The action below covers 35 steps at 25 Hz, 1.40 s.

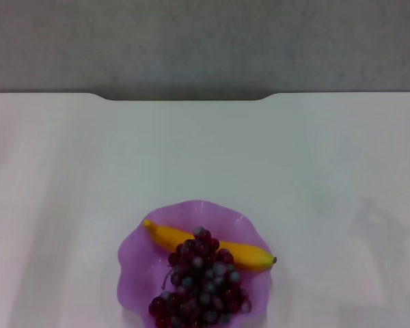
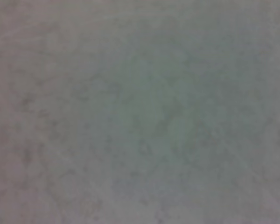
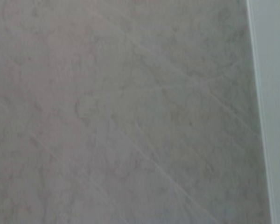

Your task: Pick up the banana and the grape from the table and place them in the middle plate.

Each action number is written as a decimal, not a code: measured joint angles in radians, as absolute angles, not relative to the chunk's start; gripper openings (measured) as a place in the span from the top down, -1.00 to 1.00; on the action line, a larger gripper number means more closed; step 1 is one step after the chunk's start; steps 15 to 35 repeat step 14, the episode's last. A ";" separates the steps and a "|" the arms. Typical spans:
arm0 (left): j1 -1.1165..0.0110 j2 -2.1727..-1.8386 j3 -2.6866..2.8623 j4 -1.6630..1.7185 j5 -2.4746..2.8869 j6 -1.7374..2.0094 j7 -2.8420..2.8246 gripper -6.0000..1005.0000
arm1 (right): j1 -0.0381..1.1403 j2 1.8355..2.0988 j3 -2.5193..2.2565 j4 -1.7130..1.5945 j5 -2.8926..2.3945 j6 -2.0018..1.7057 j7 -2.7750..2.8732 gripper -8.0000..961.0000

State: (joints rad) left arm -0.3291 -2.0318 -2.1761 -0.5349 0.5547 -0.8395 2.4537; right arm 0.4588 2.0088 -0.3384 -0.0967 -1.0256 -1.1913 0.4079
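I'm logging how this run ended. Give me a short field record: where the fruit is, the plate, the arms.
banana: lies across the middle plate, partly under the grape
grape: in the plate, on top of the banana's middle
middle plate: on the table's near edge
table: white
left gripper: not in view
right gripper: not in view
task state: both fruits in the plate

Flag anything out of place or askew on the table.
Nothing stands out. The banana and the grape both lie in the middle plate, grapes overlapping the banana. No claw shows.
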 joint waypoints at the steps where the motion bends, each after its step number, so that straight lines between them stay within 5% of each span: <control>1: -0.331 -2.031 -2.178 -0.529 0.547 -0.840 2.454 0.94 | 0.459 2.009 -0.338 -0.097 -1.026 -1.191 0.408 0.95; 35: -0.374 -2.026 -2.188 -0.496 0.537 -0.834 2.470 0.94 | 0.489 2.006 -0.336 -0.098 -1.024 -1.134 0.332 0.94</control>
